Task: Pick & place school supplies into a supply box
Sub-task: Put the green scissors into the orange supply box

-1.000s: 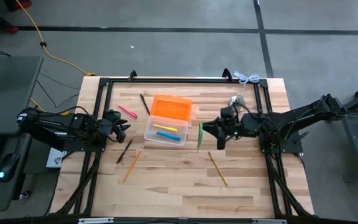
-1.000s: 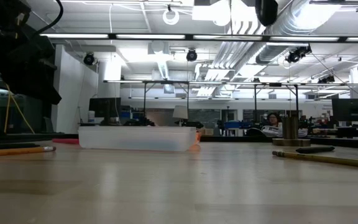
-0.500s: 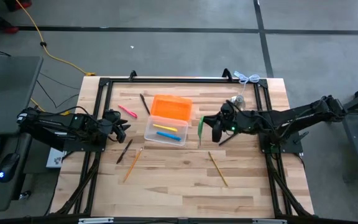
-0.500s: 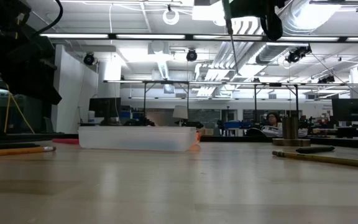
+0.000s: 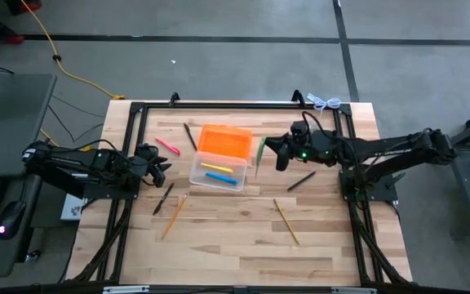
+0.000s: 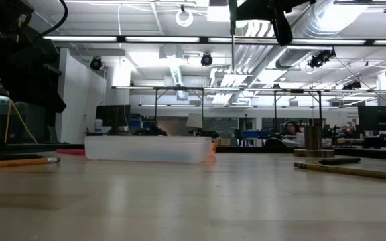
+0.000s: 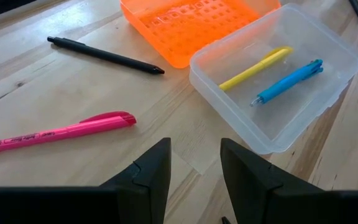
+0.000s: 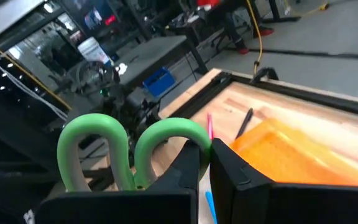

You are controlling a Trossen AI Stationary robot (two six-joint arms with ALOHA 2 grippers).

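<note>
On the near part of the table lie a wooden pencil point(image 5: 285, 222) and, toward the left side, a brown pencil point(image 5: 174, 216) and a black pen point(image 5: 163, 198); another dark pen point(image 5: 301, 180) rests below the right arm. The left gripper point(image 5: 155, 165) waits at the left edge, its fingers parted and empty in its wrist view, with a pink highlighter point(image 7: 55, 134) and a black pen point(image 7: 104, 55) in front of it.

The right gripper point(image 5: 277, 153) is clenched on the green-handled scissors point(image 8: 126, 149), and over the last second it has carried them farther back and toward the box; they now hang in the air just beside the box's right edge, blades point(image 6: 232, 47) pointing down in the low view. That likely means the pick is done and only the move over the opening and the release remain.

The clear supply box point(image 5: 219, 174) holds a yellow pen point(image 7: 255, 66) and a blue pen point(image 7: 287, 81), lying side by side; its orange lid point(image 5: 224, 140) lies open behind it
</note>
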